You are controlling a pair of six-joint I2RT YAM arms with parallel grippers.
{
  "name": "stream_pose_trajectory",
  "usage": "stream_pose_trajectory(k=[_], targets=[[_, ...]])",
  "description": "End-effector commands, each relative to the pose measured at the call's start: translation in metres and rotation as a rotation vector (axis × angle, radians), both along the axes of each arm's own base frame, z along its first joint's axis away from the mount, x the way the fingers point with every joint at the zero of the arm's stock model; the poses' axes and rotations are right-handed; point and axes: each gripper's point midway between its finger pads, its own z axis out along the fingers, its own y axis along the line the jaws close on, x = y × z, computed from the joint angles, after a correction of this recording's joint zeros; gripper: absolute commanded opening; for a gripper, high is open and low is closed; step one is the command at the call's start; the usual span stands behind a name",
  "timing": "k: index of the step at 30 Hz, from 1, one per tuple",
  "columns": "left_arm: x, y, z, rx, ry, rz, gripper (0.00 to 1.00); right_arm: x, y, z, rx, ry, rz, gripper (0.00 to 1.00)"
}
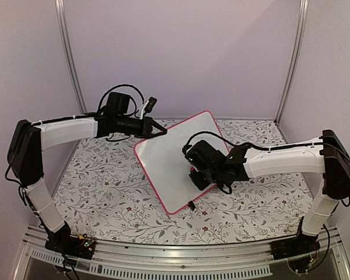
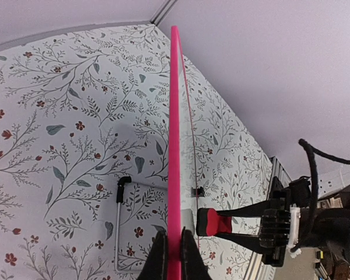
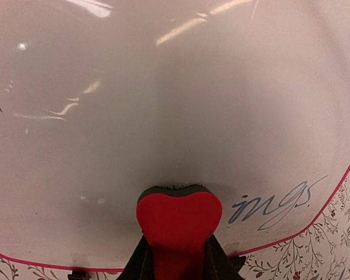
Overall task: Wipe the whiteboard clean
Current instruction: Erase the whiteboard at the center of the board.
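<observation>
Bearing blue handwriting [image 3: 274, 204], pink-rimmed whiteboard [image 1: 169, 157] sits pinched by left claw [image 2: 174, 245]; right claw [image 3: 178, 249] clamps eraser [image 3: 178, 219]

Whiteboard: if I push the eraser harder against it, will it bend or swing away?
Probably stiff: the whiteboard looks dead straight edge-on in the left wrist view. It may well pivot, since the left gripper pinches just one rim. Its face is glossy, so the eraser should slide easily toward the writing.

The left arm [image 1: 64, 129] and right arm [image 1: 283, 161] had white shells and black joints. Black cables [image 1: 119, 88] looped over the wrists; the left gripper [image 2: 174, 259] and right gripper [image 3: 178, 259] had dark tapered fingers.
</observation>
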Motion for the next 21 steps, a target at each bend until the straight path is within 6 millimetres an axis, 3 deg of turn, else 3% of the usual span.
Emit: stream_pose_trajectory(k=[1, 8, 13, 17, 21], targets=[[-0.004, -0.007, -0.014, 0.057, -0.015, 0.001, 0.0, -0.006, -0.01, -0.019, 0.004, 0.045, -0.025, 0.0], [-0.004, -0.007, -0.017, 0.059, -0.007, -0.002, 0.0, -0.025, -0.03, -0.054, -0.031, 0.127, -0.04, 0.0], [-0.004, -0.007, -0.016, 0.055, -0.007, -0.002, 0.0, -0.033, -0.038, -0.064, -0.042, 0.159, -0.052, 0.0], [-0.004, -0.007, -0.017, 0.059, -0.007, 0.0, 0.0, -0.035, -0.039, -0.06, -0.045, 0.157, -0.052, 0.0], [-0.004, -0.008, -0.018, 0.059, -0.004, -0.003, 0.0, -0.031, -0.031, -0.036, -0.02, 0.119, -0.048, 0.0]])
